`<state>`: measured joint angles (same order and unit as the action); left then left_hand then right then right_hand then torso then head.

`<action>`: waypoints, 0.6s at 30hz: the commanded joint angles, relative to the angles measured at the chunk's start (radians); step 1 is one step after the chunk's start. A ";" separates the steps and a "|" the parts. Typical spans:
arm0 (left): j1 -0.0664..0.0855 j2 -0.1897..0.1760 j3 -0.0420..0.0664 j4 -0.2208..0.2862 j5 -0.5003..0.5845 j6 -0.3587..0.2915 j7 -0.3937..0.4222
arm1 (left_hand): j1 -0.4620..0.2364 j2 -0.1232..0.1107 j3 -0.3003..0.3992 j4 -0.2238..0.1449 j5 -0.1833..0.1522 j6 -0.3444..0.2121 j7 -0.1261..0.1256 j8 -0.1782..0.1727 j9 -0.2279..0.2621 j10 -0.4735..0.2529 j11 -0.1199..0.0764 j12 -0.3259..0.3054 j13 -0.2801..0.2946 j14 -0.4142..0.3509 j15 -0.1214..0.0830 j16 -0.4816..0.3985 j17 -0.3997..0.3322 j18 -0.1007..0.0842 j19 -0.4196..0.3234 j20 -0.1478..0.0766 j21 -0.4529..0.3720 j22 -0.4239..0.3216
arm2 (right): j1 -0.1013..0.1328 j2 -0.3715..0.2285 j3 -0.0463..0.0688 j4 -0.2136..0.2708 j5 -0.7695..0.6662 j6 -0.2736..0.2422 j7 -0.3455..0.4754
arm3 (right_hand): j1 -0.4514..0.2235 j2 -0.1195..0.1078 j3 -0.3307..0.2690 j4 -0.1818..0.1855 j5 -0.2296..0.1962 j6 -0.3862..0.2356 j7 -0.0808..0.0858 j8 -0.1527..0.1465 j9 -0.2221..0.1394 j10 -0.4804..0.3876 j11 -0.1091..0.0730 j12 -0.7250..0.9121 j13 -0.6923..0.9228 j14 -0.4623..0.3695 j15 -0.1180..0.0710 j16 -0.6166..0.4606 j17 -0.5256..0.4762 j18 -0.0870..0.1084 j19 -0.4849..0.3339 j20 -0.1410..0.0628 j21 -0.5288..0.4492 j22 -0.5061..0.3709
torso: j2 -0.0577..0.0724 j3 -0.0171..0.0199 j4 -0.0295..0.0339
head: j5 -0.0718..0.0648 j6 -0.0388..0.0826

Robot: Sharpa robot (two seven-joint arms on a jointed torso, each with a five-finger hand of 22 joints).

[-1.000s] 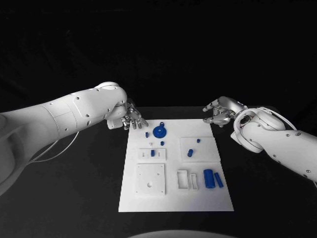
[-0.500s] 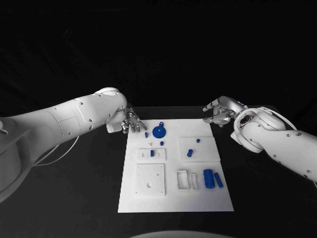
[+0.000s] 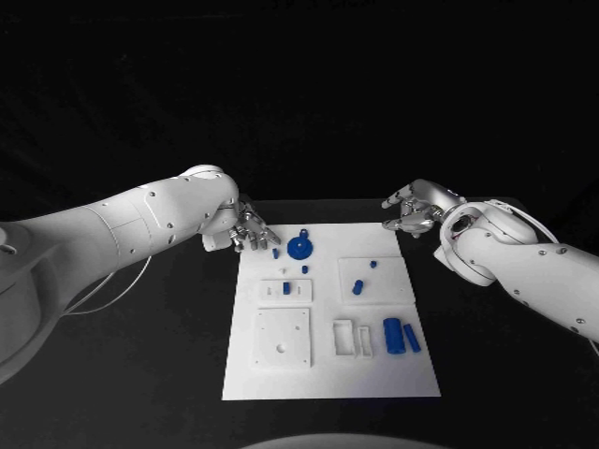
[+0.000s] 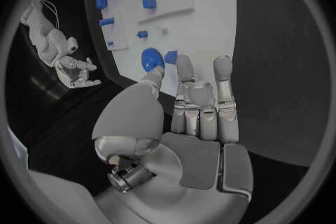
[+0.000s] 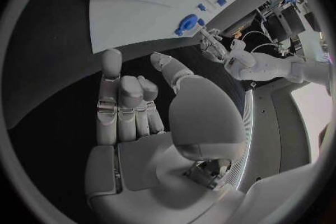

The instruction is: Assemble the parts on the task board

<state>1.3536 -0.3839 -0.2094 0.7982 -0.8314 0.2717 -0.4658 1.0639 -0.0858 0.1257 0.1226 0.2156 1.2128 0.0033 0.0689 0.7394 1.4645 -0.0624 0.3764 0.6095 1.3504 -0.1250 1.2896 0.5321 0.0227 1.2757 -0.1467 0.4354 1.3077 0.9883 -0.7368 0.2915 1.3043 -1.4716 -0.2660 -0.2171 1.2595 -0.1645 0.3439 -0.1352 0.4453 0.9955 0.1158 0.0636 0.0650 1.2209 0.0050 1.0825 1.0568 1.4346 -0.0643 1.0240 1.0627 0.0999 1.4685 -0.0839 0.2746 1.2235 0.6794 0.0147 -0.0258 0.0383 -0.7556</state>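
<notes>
Silver fingers of the left hand (image 3: pixel 250 229) hang over the far left corner of the task board (image 3: pixel 329 374). They are a little apart and hold nothing. In the left wrist view the thumb tip is right by the round blue part (image 4: pixel 151 59), but I cannot tell if it touches. That round blue part (image 3: pixel 301 248) lies on the board near the same far corner, just beside the hand. The right hand (image 3: pixel 416 211) hangs off the board's far right corner, over the black table (image 3: pixel 138 355), fingers loosely curled with nothing in them. On the board, a small blue part (image 3: pixel 359 287) sits near the middle. Two long blue parts (image 3: pixel 401 336) lie side by side by the board's right edge, closer to the near end.
</notes>
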 commanded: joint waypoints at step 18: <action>-0.022 0.026 0.000 -0.021 0.032 0.040 0.022 | 0.000 0.009 -0.004 -0.001 -0.013 -0.005 0.002 -0.003 -0.007 0.043 0.008 -0.005 0.003 -0.004 0.001 0.007 0.000 -0.007 -0.002 0.005 0.006 0.018 | 0.000 0.000 0.001 0.002 -0.012 0.004 0.000 | -0.010 -0.003 0.003 0.004 0.001 0.007 0.001 -0.002 -0.001 -0.003 -0.003 -0.005 -0.001 0.000 -0.003 -0.007 -0.001 0.008 0.033 -0.005 -0.003 -0.001 | 0.000 0.0009 -0.0002 | -0.009 -0.002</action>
<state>1.3322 -0.3614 -0.2099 0.7778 -0.8092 0.2942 -0.4585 1.0629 -0.0869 0.1230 0.1282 0.2060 1.2128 0.0033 0.0689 0.7343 1.4628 -0.0608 0.3764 0.6121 1.3505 -0.1249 1.2934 0.5312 0.0228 1.2758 -0.1466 0.4354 1.3075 0.9883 -0.7373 0.2920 1.3046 -1.4727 -0.2659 -0.2178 1.2595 -0.1645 0.3440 -0.1352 0.4453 0.9952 0.1161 0.0636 0.0650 1.2209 0.0049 1.0825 1.0569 1.4346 -0.0643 1.0241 1.0627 0.1000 1.4685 -0.0839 0.2746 1.2235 0.6799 0.0151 -0.0262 0.0314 -0.7573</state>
